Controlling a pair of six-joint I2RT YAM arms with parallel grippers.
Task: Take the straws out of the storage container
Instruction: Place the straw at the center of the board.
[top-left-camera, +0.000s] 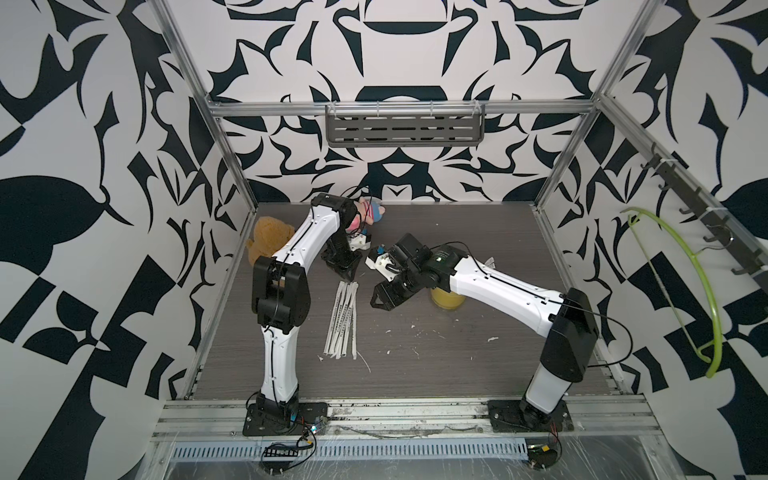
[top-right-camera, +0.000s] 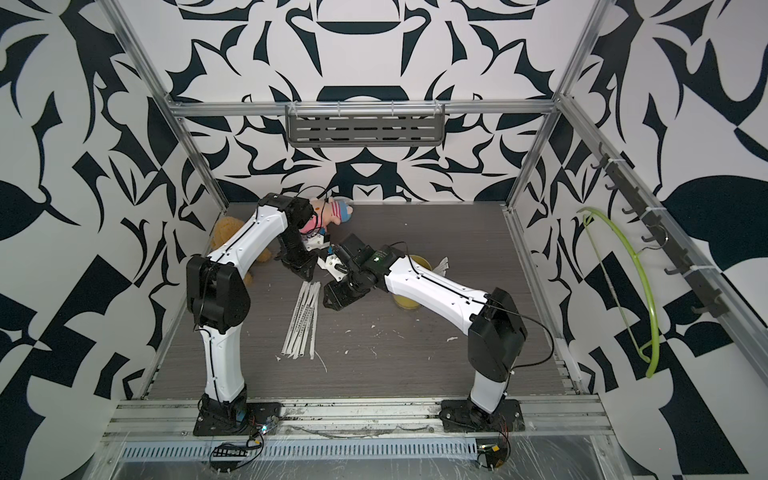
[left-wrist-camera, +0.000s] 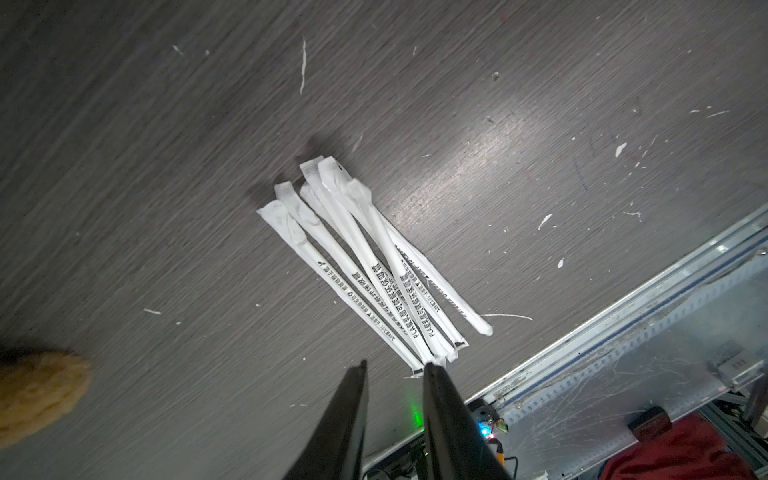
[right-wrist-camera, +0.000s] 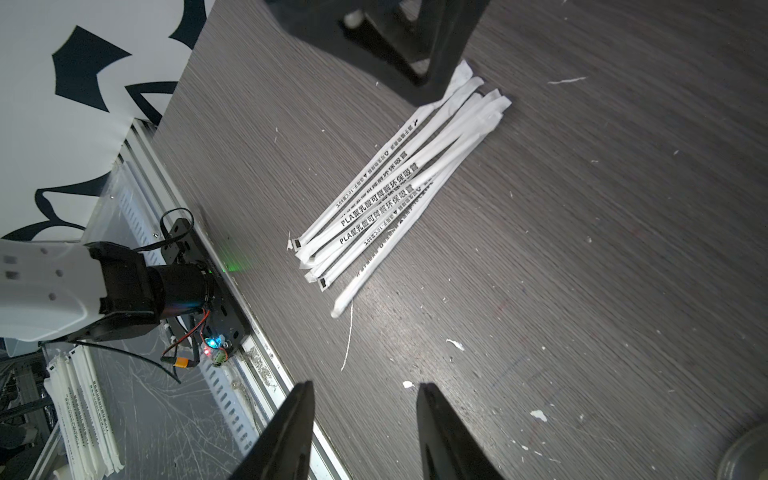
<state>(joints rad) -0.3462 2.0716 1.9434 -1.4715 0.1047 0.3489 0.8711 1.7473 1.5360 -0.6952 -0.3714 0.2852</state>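
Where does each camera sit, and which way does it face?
Both top views: high above the front edge, facing down and back over the table; left arm and right arm show whole.
Left wrist: on the left arm, facing down at the straws; left gripper tips show.
Right wrist: on the right arm, facing down at the table; right gripper tips show, the left gripper too.
Shared: both wrist views show the straws.
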